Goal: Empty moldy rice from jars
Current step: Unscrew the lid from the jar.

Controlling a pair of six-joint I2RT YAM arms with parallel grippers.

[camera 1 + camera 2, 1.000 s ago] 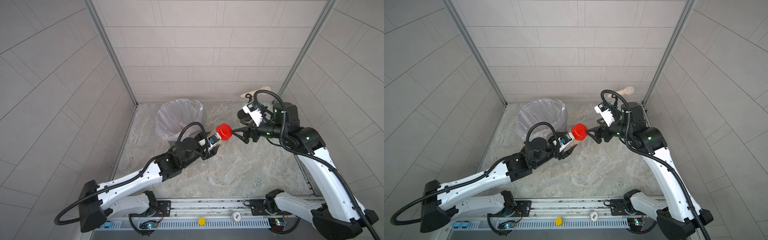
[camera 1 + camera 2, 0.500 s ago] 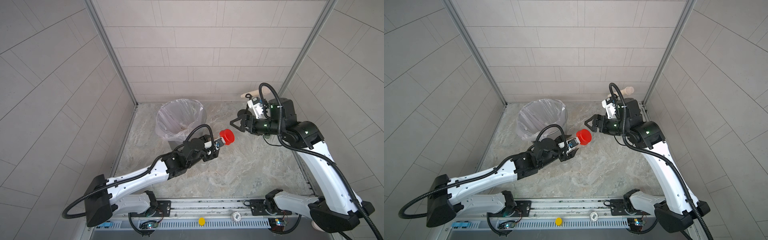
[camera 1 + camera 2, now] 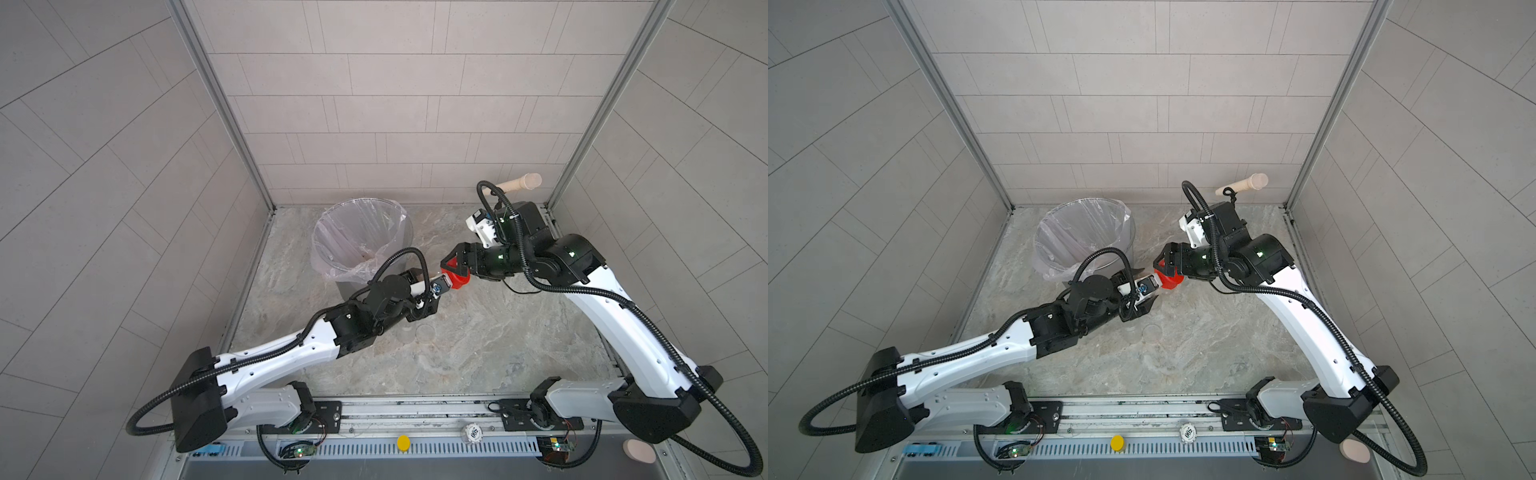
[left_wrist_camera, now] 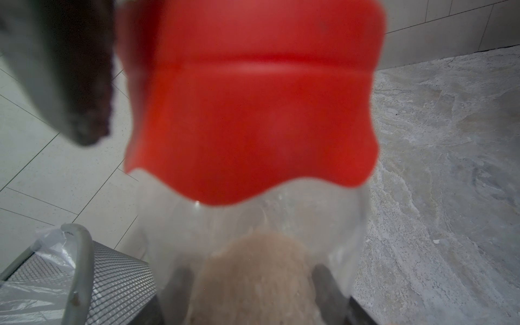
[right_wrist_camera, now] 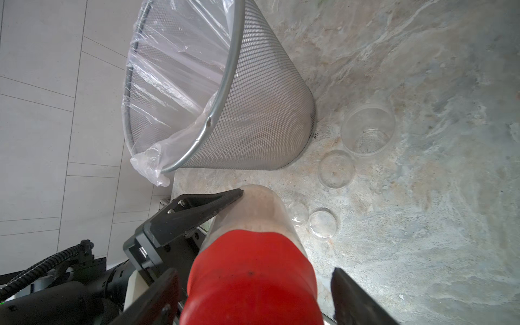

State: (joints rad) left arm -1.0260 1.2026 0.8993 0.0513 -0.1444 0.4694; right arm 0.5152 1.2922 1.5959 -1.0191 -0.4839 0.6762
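Your two top views hang high over the front rail (image 3: 395,409) and look down and forward to the back wall (image 3: 395,124). They give you nearly the same wide picture, shifted slightly sideways, and both take in the whole desk (image 3: 498,353) and the bin (image 3: 349,287). Your left wrist view sits hard against the jar (image 4: 343,225), looking along it, so the red lid (image 4: 253,98) fills the upper middle of the frame, blurred. Your right wrist view faces the opposite way, close over the lid, looking down the jar to bin and desk. Both wrist views share jar, lid, bin and desk.
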